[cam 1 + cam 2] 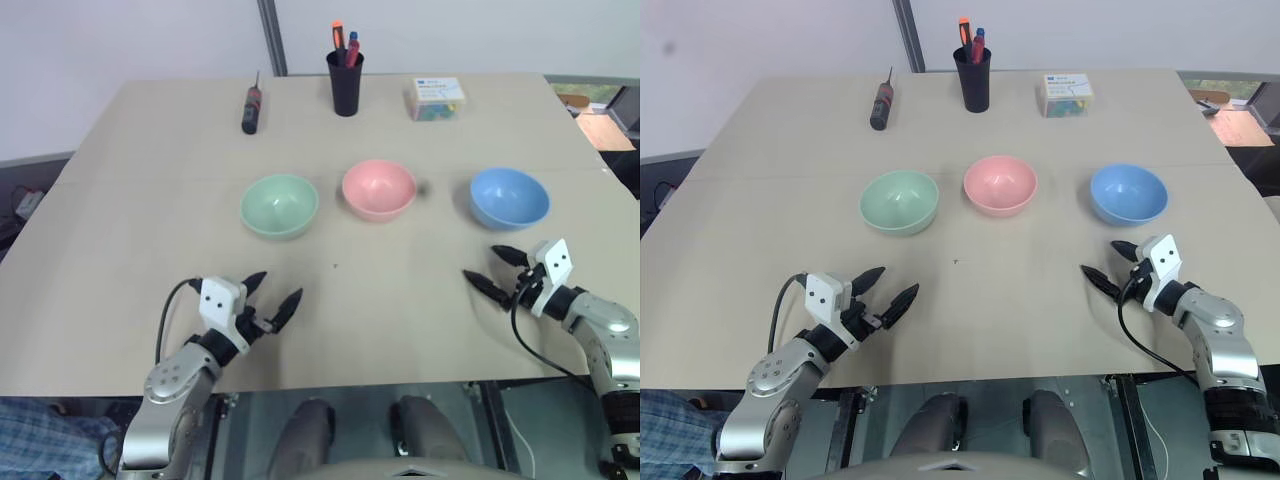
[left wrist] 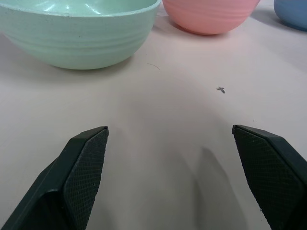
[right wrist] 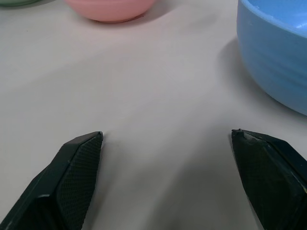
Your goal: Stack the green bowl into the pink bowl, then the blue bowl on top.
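Note:
Three small bowls stand in a row across the middle of the table: the green bowl (image 1: 279, 205) on the left, the pink bowl (image 1: 379, 189) in the centre, the blue bowl (image 1: 509, 198) on the right. All three are upright, apart from each other and empty. My left gripper (image 1: 272, 293) is open above the table's near side, a little short of the green bowl (image 2: 76, 33). My right gripper (image 1: 491, 268) is open too, just in front of the blue bowl (image 3: 276, 52). Nothing sits between either pair of fingers.
At the back of the table (image 1: 120, 260) lie a black and red screwdriver (image 1: 251, 107), a black cup of pens (image 1: 345, 80) and a small clear box (image 1: 435, 98). The table's front edge runs just under both wrists.

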### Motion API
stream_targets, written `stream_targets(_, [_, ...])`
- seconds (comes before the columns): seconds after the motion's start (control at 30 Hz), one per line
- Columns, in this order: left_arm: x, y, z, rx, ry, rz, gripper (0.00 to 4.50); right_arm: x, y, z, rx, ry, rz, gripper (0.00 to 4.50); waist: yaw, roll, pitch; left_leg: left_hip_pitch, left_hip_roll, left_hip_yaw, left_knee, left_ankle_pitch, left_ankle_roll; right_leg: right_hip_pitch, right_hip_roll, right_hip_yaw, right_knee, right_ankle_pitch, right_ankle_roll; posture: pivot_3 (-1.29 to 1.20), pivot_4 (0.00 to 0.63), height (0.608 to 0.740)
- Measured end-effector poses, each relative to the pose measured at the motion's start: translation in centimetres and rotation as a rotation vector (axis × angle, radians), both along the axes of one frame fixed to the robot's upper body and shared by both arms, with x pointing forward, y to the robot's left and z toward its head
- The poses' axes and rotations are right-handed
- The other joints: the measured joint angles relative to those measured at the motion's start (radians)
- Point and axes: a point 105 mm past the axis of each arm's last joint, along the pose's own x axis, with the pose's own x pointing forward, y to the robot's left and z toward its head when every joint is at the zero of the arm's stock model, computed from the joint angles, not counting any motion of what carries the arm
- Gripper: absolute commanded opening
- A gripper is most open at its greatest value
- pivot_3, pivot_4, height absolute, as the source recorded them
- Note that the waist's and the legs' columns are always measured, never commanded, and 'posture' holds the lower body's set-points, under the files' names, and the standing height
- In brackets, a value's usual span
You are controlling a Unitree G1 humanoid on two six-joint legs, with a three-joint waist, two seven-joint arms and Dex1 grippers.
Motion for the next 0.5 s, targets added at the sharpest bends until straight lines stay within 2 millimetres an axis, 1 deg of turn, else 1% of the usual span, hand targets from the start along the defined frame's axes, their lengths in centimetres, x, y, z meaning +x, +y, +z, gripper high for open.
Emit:
stream_targets(0.1, [0.0,-0.1,0.1,-0.017,-0.002,-0.009,4.37,-0.1,-0.1,0.0,0.009,0.001,0.004,4.5,0.0,0.0,0.0,0.0,0.0,0.0,0.0,0.0,0.0,0.0,0.0,0.0,0.0,0.0,0.0,0.0,0.15,0.739])
stream_targets(0.2, [-0.1,0.4,0.7,-0.049,-0.02,-0.01,4.37,-0.4,-0.2,0.1,0.025,0.002,0.016,4.5,0.0,0.0,0.0,0.0,0.0,0.0,0.0,0.0,0.0,0.0,0.0,0.0,0.0,0.0,0.0,0.0,0.15,0.739])
stream_targets(0.5, [-0.3,0.1,1.2,-0.059,-0.051,-0.035,4.37,-0.6,-0.1,0.2,0.038,-0.006,0.034,4.5,-0.001,0.0,0.0,0.0,0.0,0.0,0.0,0.0,0.0,0.0,0.0,0.0,0.0,0.0,0.0,0.0,0.15,0.739])
